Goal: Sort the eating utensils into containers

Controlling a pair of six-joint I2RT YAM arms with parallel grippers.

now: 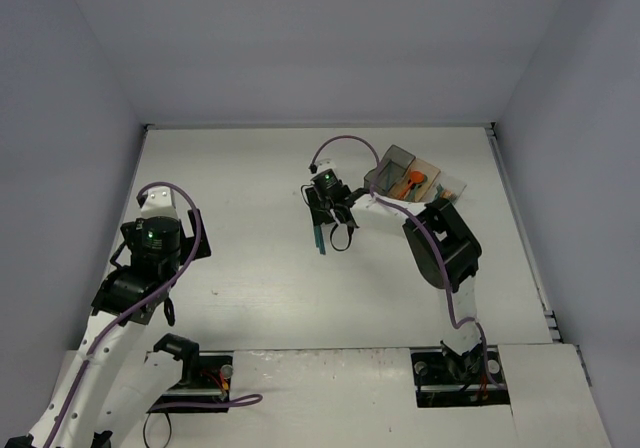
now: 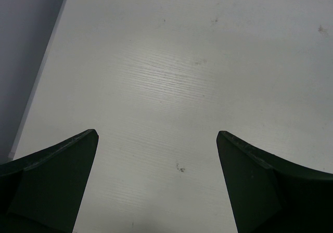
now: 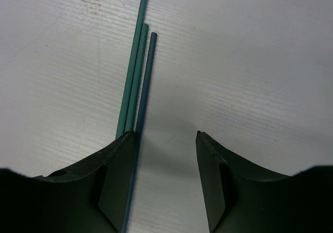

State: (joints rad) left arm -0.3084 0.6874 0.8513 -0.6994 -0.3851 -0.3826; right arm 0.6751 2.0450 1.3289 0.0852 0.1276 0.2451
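Top view: the right gripper (image 1: 333, 234) stands mid-counter (image 1: 250, 168) over the teal utensils (image 1: 318, 238), and the three containers (image 1: 415, 180) sit close beside its arm. Left wrist view: the left gripper (image 2: 156, 134) holds its jaws spread above the counter. Right wrist view: jaws spread, with the teal utensils (image 3: 136, 77) lying flat along one finger's inner edge, ungripped.

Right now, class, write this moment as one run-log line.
right gripper: open, at three teal utensils lying flat | left gripper: open, holding nothing | containers: orange utensils inside
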